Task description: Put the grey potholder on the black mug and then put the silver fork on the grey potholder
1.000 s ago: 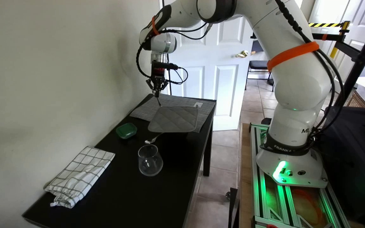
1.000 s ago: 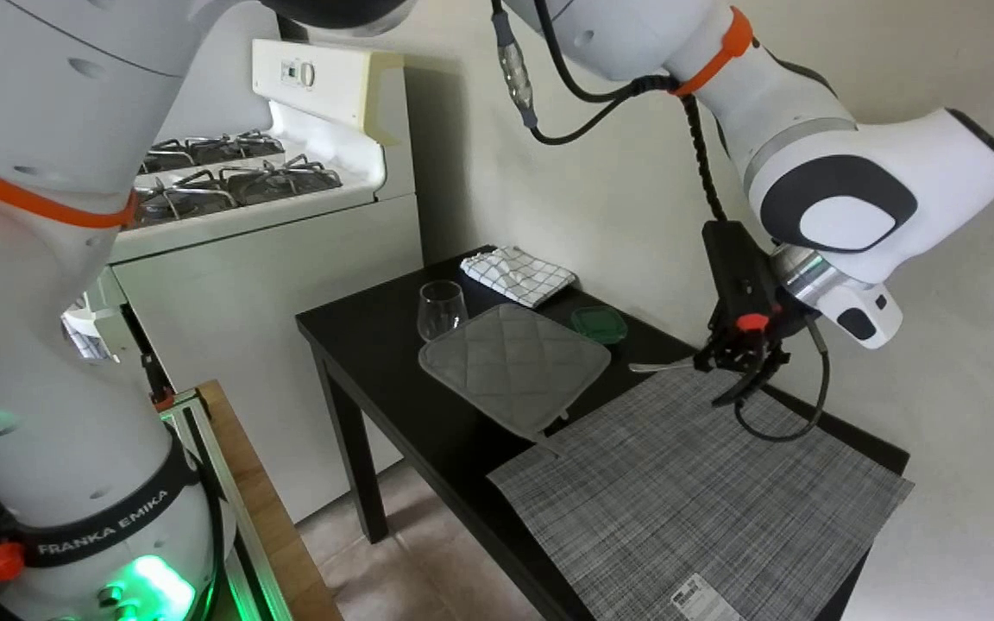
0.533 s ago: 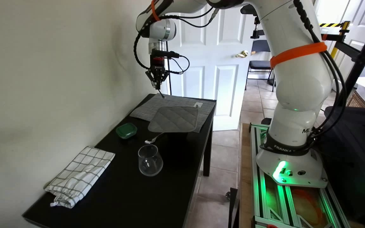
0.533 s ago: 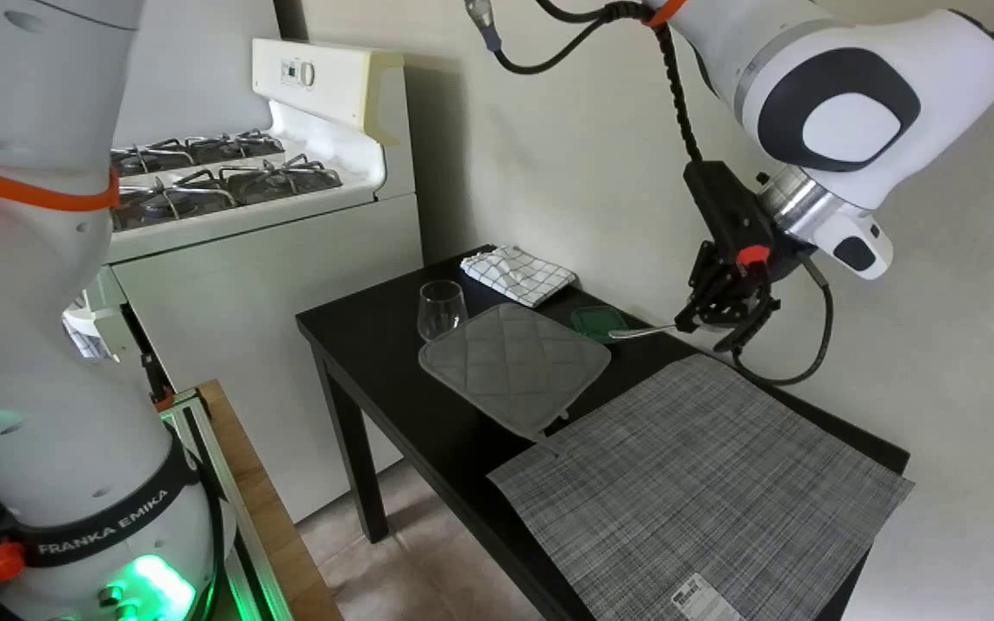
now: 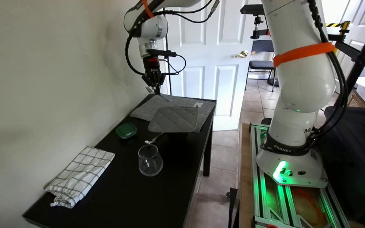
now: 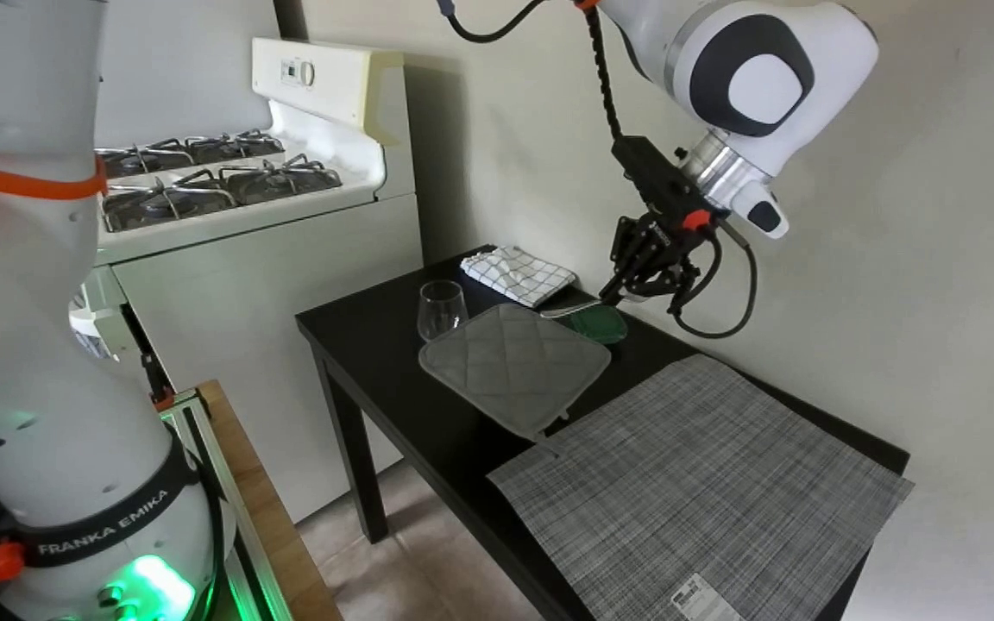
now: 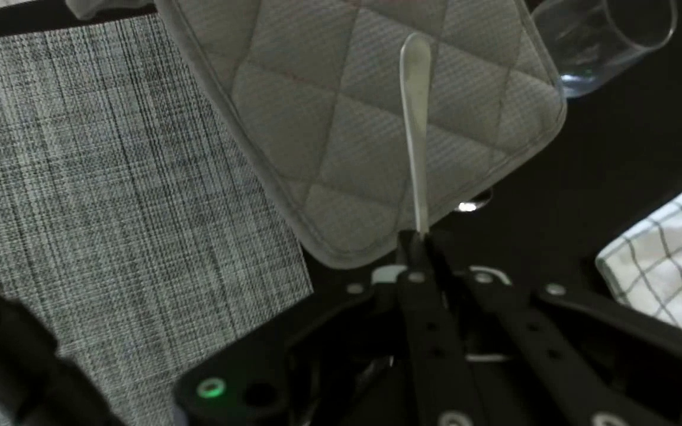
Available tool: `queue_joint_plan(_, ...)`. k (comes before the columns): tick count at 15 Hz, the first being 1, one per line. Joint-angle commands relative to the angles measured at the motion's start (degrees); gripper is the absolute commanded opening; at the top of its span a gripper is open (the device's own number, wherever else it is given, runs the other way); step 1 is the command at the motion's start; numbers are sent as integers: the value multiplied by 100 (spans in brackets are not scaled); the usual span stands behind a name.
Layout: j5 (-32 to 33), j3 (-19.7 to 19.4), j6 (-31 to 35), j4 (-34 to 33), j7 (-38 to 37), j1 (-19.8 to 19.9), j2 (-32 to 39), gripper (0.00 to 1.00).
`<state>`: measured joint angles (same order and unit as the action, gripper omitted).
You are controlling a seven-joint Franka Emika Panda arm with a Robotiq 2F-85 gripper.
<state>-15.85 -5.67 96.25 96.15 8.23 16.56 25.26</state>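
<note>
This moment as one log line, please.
gripper: closed on silver fork | grey potholder: on black mug (barely visible) | fork placement: pending

In an exterior view, we find a black rectangular table (image 5: 131, 196) along the wall (image 5: 43, 79). On it, a white-and-grey checked cloth towel (image 5: 81, 174) lies left; a clear rounded glass (image 5: 150, 162) stands to its right. Behind the glass we note a silver metal spoon (image 5: 150, 141), its handle lost at the edge of a grey quilted square cloth potholder (image 5: 174, 119). This lies over a small black mug (image 5: 177, 136), barely discernible. Left of the potholder lies a squarish green container (image 5: 126, 130); behind, a grey woven rectangular placemat (image 5: 185, 101). We locate a slim silver metal fork (image 7: 415, 100) in the black gripper (image 7: 419, 239), apart from the potholder.
</note>
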Motion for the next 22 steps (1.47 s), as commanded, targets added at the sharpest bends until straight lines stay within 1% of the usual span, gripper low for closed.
queue_joint_plan(1,521,54,96,694,607,-301,-297,2)
queue_joint_plan(6,1287,145,341,1346,1298,-554,-514,2)
queue_joint_plan(10,1671,212,843,1832,1641,-656,-762,2)
queue_joint_plan(14,1679,283,1130,2183,1859,-682,-946,2)
queue_joint_plan(18,1626,315,1120,2359,1978,-705,-1038,2)
queue_joint_plan(22,1603,338,1052,2400,2014,-729,-1061,2)
